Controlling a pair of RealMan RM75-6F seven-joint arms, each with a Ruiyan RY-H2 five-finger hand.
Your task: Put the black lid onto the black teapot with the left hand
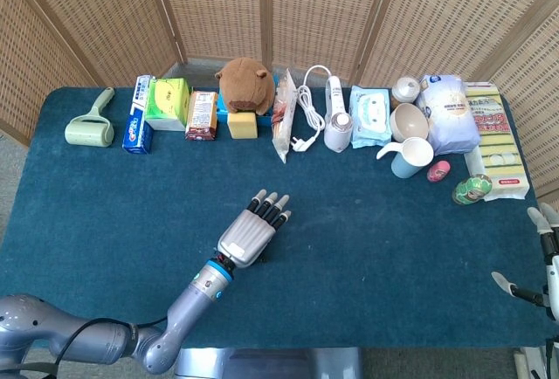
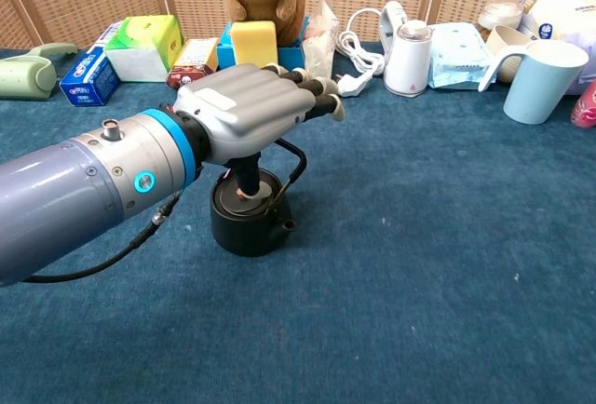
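Note:
The black teapot (image 2: 244,228) stands on the blue cloth near the middle of the table, its wire handle (image 2: 294,156) up behind it. The black lid (image 2: 266,186) sits in the pot's mouth. My left hand (image 2: 253,111) hovers flat just above the pot, fingers stretched forward and apart, thumb (image 2: 247,177) pointing down with its tip touching the lid's top. In the head view this left hand (image 1: 249,237) covers nearly all of the pot. My right hand (image 1: 543,255) hangs off the table's right edge, fingers apart, holding nothing.
Along the back edge stand a lint roller (image 1: 90,126), boxes (image 1: 168,102), a plush toy (image 1: 244,83), a white appliance with cord (image 1: 336,124), wipes (image 1: 370,116), a bowl (image 1: 408,120), a light-blue cup (image 2: 545,67) and packets (image 1: 498,139).

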